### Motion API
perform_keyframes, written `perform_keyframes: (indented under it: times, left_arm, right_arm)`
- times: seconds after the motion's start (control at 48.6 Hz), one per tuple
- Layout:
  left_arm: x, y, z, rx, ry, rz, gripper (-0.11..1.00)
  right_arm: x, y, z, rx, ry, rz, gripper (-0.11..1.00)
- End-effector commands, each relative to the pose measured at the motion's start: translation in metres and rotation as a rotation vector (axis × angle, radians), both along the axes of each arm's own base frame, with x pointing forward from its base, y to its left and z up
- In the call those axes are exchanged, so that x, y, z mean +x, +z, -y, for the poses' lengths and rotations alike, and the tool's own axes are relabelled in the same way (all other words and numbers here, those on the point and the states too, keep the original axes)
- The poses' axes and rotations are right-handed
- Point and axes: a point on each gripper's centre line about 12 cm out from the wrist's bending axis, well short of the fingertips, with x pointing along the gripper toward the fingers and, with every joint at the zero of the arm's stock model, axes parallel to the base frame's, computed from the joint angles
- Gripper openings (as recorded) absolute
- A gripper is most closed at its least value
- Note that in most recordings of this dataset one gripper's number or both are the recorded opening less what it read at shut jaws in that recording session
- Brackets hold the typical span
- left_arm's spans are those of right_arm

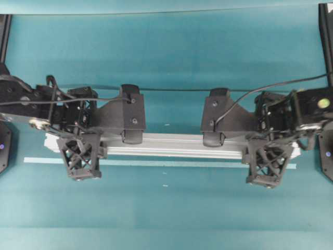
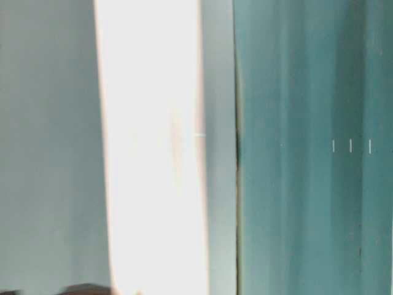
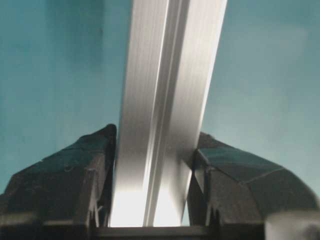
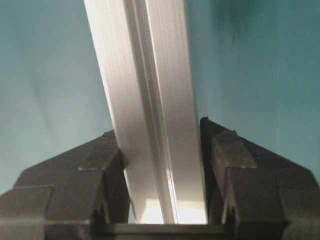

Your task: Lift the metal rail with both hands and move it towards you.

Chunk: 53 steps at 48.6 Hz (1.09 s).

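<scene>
Metal rail (image 1: 171,145) runs horizontally across the middle of the overhead view, just above the thin pale-blue tape strip (image 1: 156,163) and parallel to it, over the teal table (image 1: 166,208).

Left gripper (image 1: 132,115) sits left of centre in the overhead view, jaws straddling the rail front and back. In the left wrist view the rail (image 3: 165,110) runs up the centre of frame, with both black jaws pressed against its sides: clamped on the rail.

Right gripper (image 1: 216,117), right of centre, is the same: in the right wrist view the rail (image 4: 150,110) passes between the jaws, both touching it.

Rail leans slightly in each wrist view (opposite ways). Table-level view is blurred: a bright white vertical band beside teal, nothing readable.
</scene>
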Motion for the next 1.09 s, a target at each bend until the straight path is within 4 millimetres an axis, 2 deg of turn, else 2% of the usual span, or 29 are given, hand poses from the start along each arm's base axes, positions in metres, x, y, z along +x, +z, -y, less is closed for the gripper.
perform_keyframes:
  times: [0.0,0.082,0.247,0.453,0.679,0.947,1.071]
  left_arm:
    - [-0.002,-0.010,-0.013,-0.010,0.069,-0.004,0.31]
    - [-0.003,-0.027,-0.016,-0.009,0.071,-0.040,0.31]
    - [0.007,-0.045,-0.021,-0.010,0.077,0.011,0.31]
    - [0.009,-0.074,-0.029,-0.005,0.078,-0.006,0.31]
    - [0.008,-0.097,-0.037,0.001,0.074,0.025,0.31]
    - [-0.001,-0.126,-0.038,0.000,0.071,0.022,0.31]
    - [0.002,-0.129,-0.039,0.000,0.072,0.023,0.31]
  right_arm:
    - [0.000,-0.014,0.008,0.007,-0.051,0.020,0.40]
    - [0.002,-0.027,0.011,0.003,-0.043,0.053,0.40]
    - [0.007,-0.046,0.018,-0.008,-0.021,0.068,0.40]
    - [0.012,-0.067,0.028,-0.018,-0.004,0.041,0.40]
    - [0.014,-0.098,0.030,-0.020,-0.002,0.056,0.40]
    - [0.013,-0.115,0.029,-0.017,-0.008,0.056,0.40]
    - [0.014,-0.127,0.029,-0.019,-0.009,0.062,0.40]
